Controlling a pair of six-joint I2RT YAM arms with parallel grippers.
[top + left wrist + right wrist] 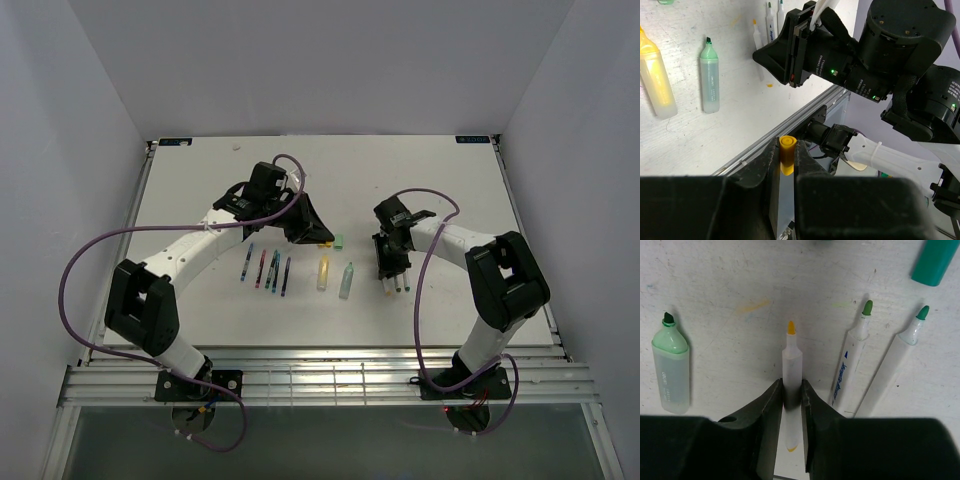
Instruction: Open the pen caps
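Two robot arms work over a white table [200, 180] strewn with pens. The left gripper [787, 159] is closed on a small yellow cap [787, 147], pinched upright between its two fingers and held off the table surface. The right gripper [791, 392] has its jaws drawn in against both sides of a white pen with a yellow tip [791, 360], the bare tip pointing away from the fingers. Just to the right of that pen lie two white pens with green tips [850, 370], side by side and uncapped, and a teal cap [935, 260] rests beyond them. A pale-green highlighter [347, 280] lies left of the right gripper with its dark tip exposed, and a yellow highlighter [323, 272] lies just beside it. Further left, five dark slim pens [272, 270] with coloured ends lie in a loose row. A pale-green cap [339, 241] sits on the table between the two grippers. From above, the left arm rises from its base at the near left, bends at the elbow, and stretches diagonally to the middle of the table. The right arm rises from the near right, folds at a high elbow, and reaches back towards the centre, its gripper angled down over the white pens.
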